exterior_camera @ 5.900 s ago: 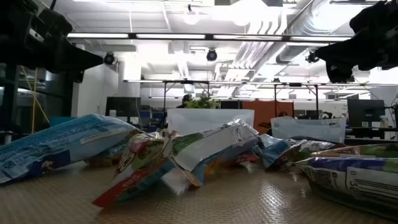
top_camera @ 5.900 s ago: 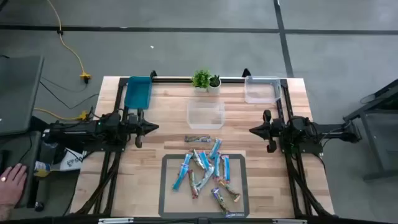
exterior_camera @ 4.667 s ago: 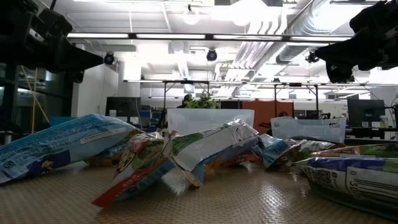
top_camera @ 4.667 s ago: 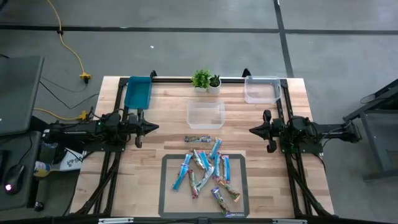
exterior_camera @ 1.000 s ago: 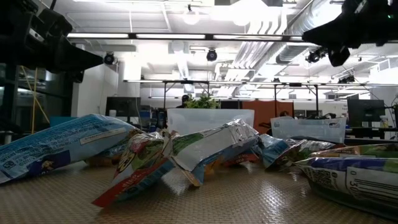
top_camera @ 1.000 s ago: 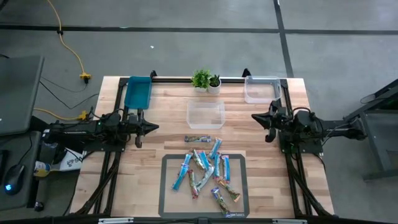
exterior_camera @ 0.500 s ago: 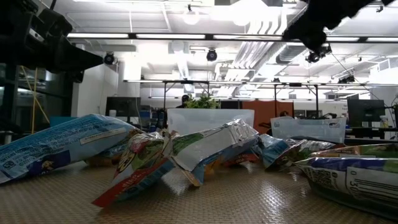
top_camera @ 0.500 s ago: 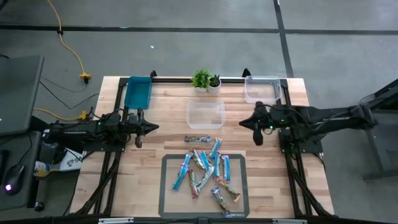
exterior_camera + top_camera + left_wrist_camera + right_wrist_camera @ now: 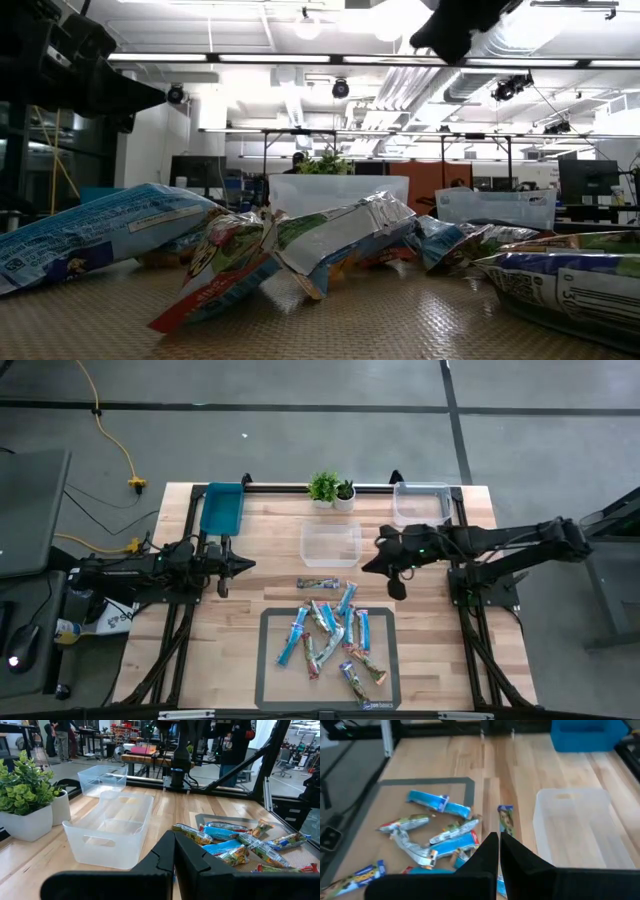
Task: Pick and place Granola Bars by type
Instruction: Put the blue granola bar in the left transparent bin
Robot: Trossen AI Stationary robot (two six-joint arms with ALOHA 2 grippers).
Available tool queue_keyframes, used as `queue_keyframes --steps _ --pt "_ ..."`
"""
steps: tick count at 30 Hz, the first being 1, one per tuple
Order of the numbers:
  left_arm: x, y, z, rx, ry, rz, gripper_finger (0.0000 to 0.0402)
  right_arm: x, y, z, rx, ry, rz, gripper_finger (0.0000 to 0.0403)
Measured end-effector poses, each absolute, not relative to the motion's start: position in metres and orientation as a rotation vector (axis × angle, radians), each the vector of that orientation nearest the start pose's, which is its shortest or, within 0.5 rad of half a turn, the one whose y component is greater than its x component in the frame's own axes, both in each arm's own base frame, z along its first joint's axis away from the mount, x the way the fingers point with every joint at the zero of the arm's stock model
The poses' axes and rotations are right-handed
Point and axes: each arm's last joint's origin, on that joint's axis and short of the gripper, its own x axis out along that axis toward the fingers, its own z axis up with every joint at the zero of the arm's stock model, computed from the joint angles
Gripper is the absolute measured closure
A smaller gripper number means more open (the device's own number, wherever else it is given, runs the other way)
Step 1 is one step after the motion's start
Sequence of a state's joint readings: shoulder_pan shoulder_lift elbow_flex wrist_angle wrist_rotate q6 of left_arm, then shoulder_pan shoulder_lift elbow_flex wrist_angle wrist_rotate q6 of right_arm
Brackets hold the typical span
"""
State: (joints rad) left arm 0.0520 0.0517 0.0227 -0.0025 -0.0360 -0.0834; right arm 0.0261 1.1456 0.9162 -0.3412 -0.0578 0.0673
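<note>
Mostly light blue Granola Bars (image 9: 335,635), a blue bin (image 9: 222,508), 2 clear bins (image 9: 331,543).

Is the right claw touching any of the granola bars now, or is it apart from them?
Apart. In the high view the right claw hangs beside the clear bin, with bare wood between it and the granola bars. Its fingers are shut on nothing.

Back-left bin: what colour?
Blue; the bin shows best in the high view.
</note>
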Motion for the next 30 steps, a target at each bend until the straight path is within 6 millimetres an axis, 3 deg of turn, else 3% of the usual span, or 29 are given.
queue_keyframes --steps 9,22,30 --pt "0.099 0.006 0.167 -0.084 0.028 0.089 0.04 0.277 0.009 0.255 0.051 0.746 0.065 0.0402" --pt "0.099 0.006 0.167 -0.084 0.028 0.089 0.04 0.306 0.009 0.195 -0.098 0.949 0.121 0.0402" --pt "0.099 0.006 0.167 -0.084 0.028 0.089 0.04 0.319 0.009 0.177 -0.175 0.938 0.127 0.0402"
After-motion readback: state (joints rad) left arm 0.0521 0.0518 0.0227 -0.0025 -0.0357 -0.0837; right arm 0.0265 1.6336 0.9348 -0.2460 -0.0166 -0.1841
